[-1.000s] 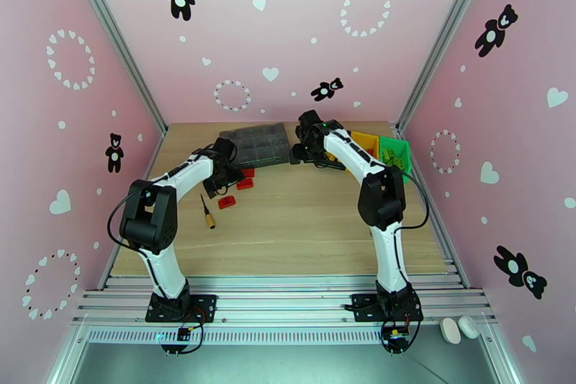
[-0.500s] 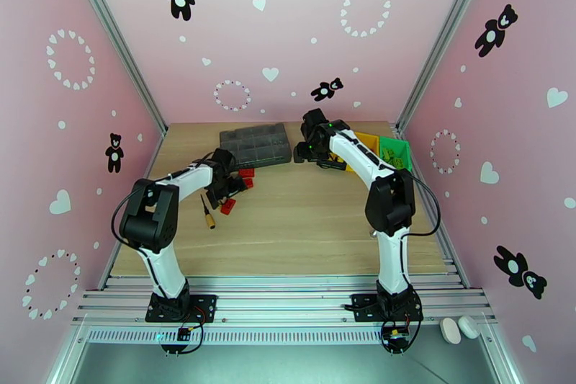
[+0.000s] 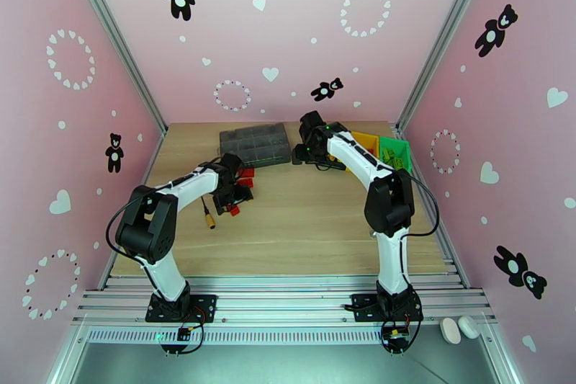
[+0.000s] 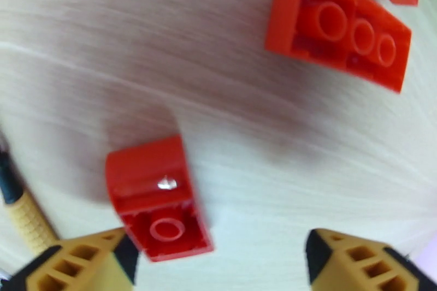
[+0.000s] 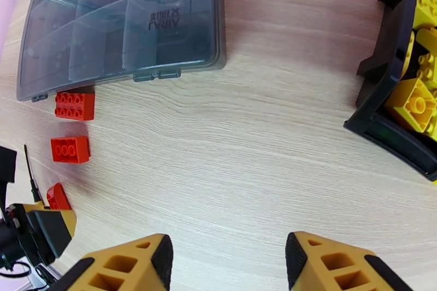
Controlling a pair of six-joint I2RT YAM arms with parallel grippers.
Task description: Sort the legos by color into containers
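Left jaws apart above 1 red lego (image 4: 155, 199), probably light, rigid, slick: grip its 2 flat sides. Right jaws apart, empty.

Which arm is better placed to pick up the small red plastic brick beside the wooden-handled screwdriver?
Left. The left pincer, open, hovers over that small red plastic brick; the right pincer, also open, hangs far off beside the black plastic bin.

Robot test cell, pink teddy-bear-print walls (image 3: 273, 25), aluminium frame rails (image 3: 281, 299), wooden tabletop (image 3: 302, 220)
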